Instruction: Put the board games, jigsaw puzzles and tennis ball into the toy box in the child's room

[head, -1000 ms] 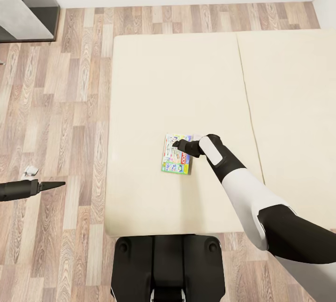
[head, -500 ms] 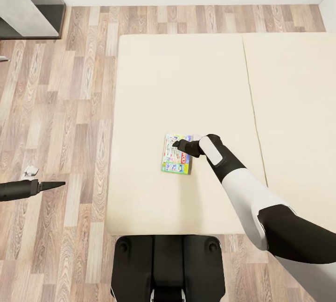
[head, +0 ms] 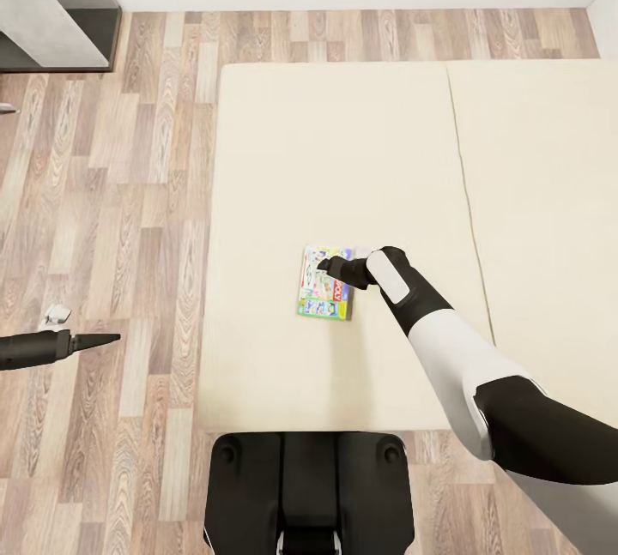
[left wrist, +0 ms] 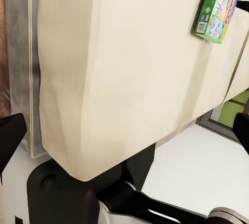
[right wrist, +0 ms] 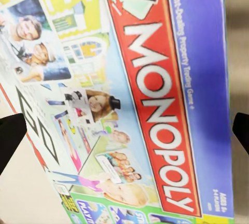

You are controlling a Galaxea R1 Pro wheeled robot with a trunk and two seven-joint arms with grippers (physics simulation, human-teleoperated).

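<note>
A colourful Monopoly board game (head: 323, 301) is held above the cream bed (head: 343, 152). My right gripper (head: 327, 264) holds the box between its widely spread fingers. In the right wrist view the box lid (right wrist: 155, 104) shows close up in the right gripper (right wrist: 124, 133), with a black fingertip at each side. My left gripper (head: 107, 338) hangs over the wooden floor left of the bed, open with nothing in it. The left wrist view looks past the left gripper (left wrist: 124, 141) at the bed's side, with the game (left wrist: 220, 3) held above it.
A grey cabinet (head: 51, 6) stands at the far left by the white wall. A second mattress section (head: 549, 195) continues to the right. A small white object (head: 57, 313) lies on the wooden floor near the left arm. My dark base (head: 309, 486) is against the bed's front edge.
The whole head view shifted slightly a second ago, so the camera moved. Both arms and the board game have moved along with it.
</note>
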